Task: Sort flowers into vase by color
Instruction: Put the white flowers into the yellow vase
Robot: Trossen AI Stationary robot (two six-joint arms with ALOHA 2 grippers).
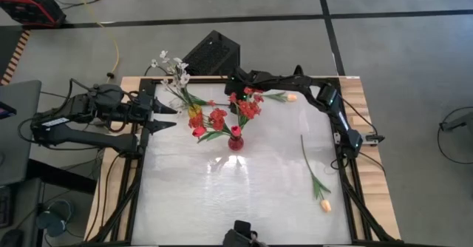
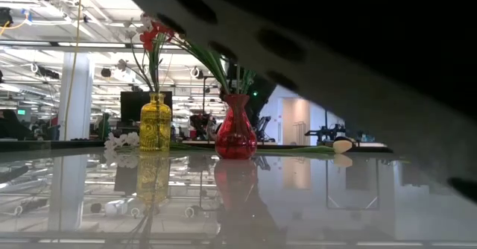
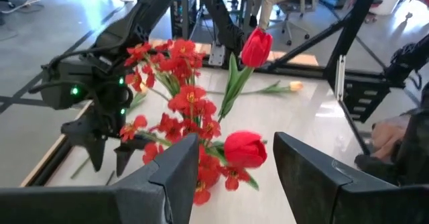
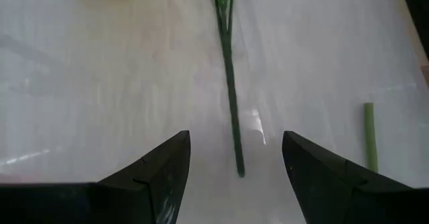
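Observation:
A red vase (image 1: 235,140) holds bushy red flowers (image 1: 247,106) and red tulips (image 3: 257,46). A yellow vase (image 1: 194,117) holds white sprays (image 1: 173,67). One peach tulip (image 1: 325,205) lies on the table at the right, another (image 1: 292,97) near the far edge. My right gripper (image 1: 236,93) is open behind the red bunch, pointing down over a green stem (image 4: 230,83) that lies on the table. In its wrist view the fingers stand on either side of the stem's end, my gripper (image 4: 234,143) clear of it. My left gripper (image 1: 167,118) is open and empty, left of the yellow vase.
White blossoms (image 2: 123,139) show low beside the yellow vase (image 2: 155,132). A second green stem end (image 4: 369,143) lies near the right gripper. A black box (image 1: 213,53) stands beyond the far edge. Bare white table (image 1: 244,202) lies toward the near edge.

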